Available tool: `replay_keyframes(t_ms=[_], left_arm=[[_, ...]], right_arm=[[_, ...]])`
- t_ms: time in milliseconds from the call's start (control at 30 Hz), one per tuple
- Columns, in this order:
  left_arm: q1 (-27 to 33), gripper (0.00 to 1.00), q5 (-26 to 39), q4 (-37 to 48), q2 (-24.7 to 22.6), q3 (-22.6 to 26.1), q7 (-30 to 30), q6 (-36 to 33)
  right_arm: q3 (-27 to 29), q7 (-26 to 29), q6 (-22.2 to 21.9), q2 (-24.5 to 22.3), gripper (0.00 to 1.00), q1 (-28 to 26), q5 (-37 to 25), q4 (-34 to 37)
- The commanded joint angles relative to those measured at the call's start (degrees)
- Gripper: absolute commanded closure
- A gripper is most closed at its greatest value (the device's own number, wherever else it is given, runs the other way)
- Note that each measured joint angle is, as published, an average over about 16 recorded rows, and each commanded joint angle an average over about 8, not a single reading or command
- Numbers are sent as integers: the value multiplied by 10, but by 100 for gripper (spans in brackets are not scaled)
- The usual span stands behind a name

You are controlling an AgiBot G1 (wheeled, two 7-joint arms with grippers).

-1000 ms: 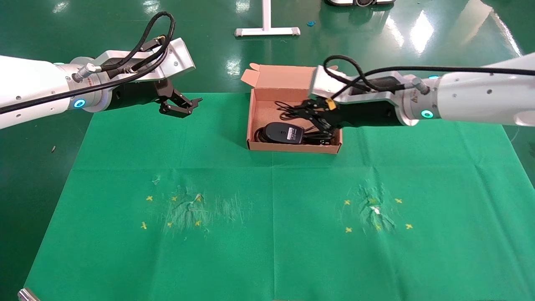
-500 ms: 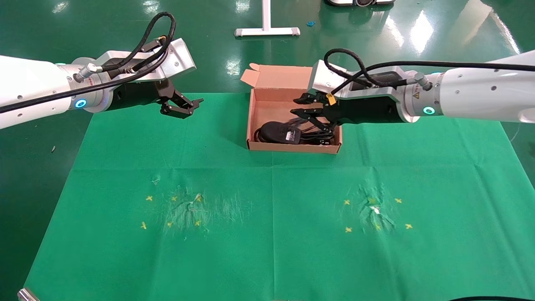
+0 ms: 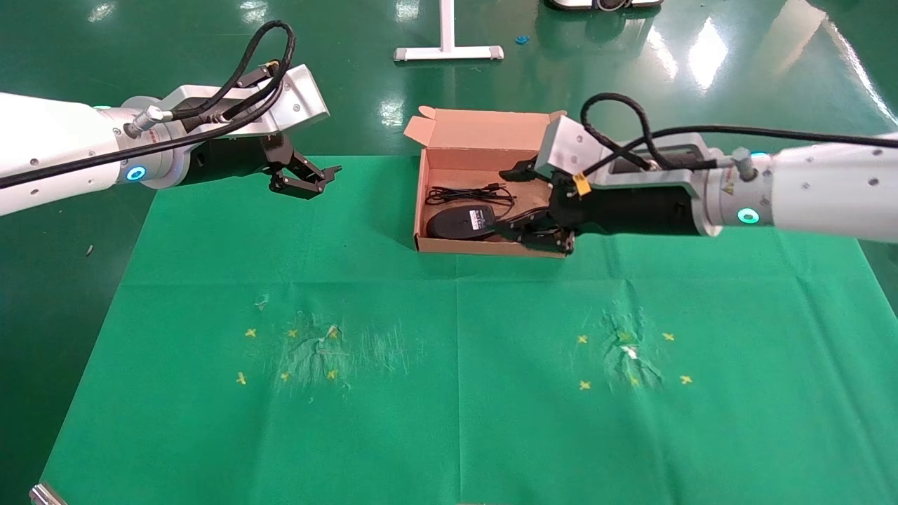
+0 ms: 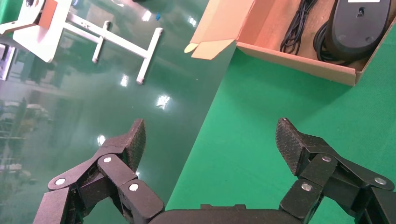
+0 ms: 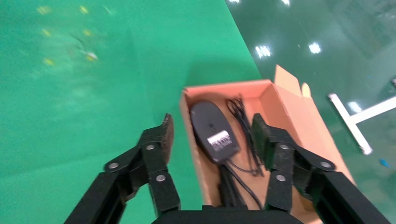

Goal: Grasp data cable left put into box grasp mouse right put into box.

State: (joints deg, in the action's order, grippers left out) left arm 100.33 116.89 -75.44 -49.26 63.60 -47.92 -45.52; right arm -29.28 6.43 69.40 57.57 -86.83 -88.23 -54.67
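The brown box (image 3: 419, 203) stands open at the far middle of the green cloth. Inside it lies the black mouse (image 3: 466, 222), white label up, with its thin cord (image 3: 468, 194) looped behind it. The thin data cable (image 4: 321, 43) lies beside the mouse in the box, also seen as a dark cable (image 5: 225, 187) under my right wrist. My right gripper (image 3: 525, 205) hovers open over the box's right end, holding nothing; the mouse (image 5: 212, 130) shows between its jaws, below them. My left gripper (image 3: 309, 179) hangs open and empty over the cloth's far left edge, left of the box (image 4: 299, 63).
A white stand foot (image 3: 449, 50) rests on the shiny green floor behind the box. Yellow cross marks and scuffs sit on the cloth at near left (image 3: 291, 354) and near right (image 3: 631, 358). The box's lid flap (image 3: 484, 130) stands up at the back.
My right gripper has moved a little to the right, still over the box, open, with the mouse left lying inside. The left arm has not moved.
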Motion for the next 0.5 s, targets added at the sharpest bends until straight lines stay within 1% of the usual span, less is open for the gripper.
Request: replay_keyframes(t_ms=[33, 500], left_arm=[[0, 0, -1, 0, 0, 0, 1, 0], [0, 0, -1, 1, 0, 0, 2, 0]], right_arm=[[5, 2, 7, -9, 0, 10, 19, -8], [43, 14, 53, -73, 0, 81, 149, -61]])
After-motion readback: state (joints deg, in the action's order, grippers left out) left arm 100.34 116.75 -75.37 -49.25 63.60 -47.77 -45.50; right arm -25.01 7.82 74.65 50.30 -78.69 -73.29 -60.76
